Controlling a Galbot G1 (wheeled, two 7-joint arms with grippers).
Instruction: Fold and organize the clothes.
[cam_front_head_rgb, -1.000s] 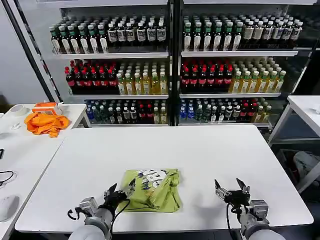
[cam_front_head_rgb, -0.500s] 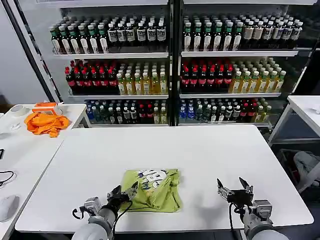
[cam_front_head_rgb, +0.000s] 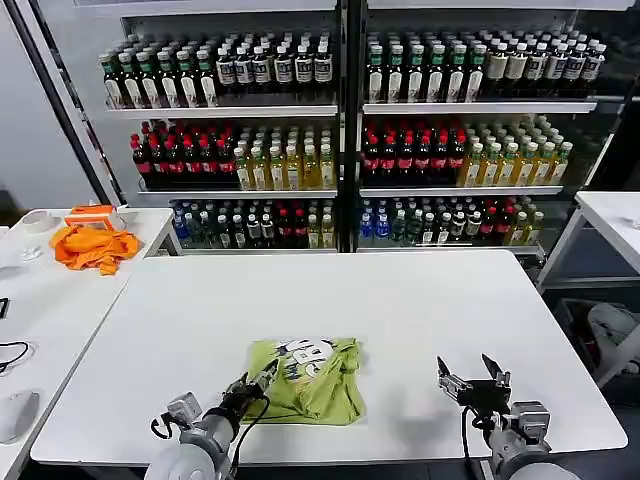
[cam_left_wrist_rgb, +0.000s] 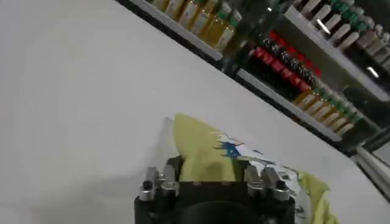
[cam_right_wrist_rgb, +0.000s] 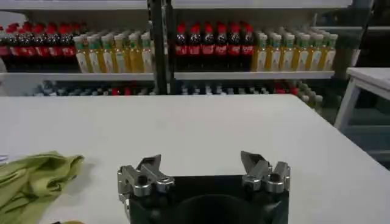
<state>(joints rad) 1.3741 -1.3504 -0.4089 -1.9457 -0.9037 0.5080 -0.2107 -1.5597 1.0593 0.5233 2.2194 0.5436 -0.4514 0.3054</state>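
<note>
While the light yellow-green printed cotton T-shirt (cam_front_head_rgb: 304, 377) lies roughly folded on the white table's (cam_front_head_rgb: 400, 310) near-centre, left gripper (cam_front_head_rgb: 253, 385) pinches its near-left edge, right gripper (cam_front_head_rgb: 471, 378) waits open beside; next, probably squaring that fold.

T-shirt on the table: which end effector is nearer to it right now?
Left. The left end effector is at the near-left edge of the T-shirt, over the fabric. The right end effector, open, hovers over bare table well off to the shirt's right.
</note>
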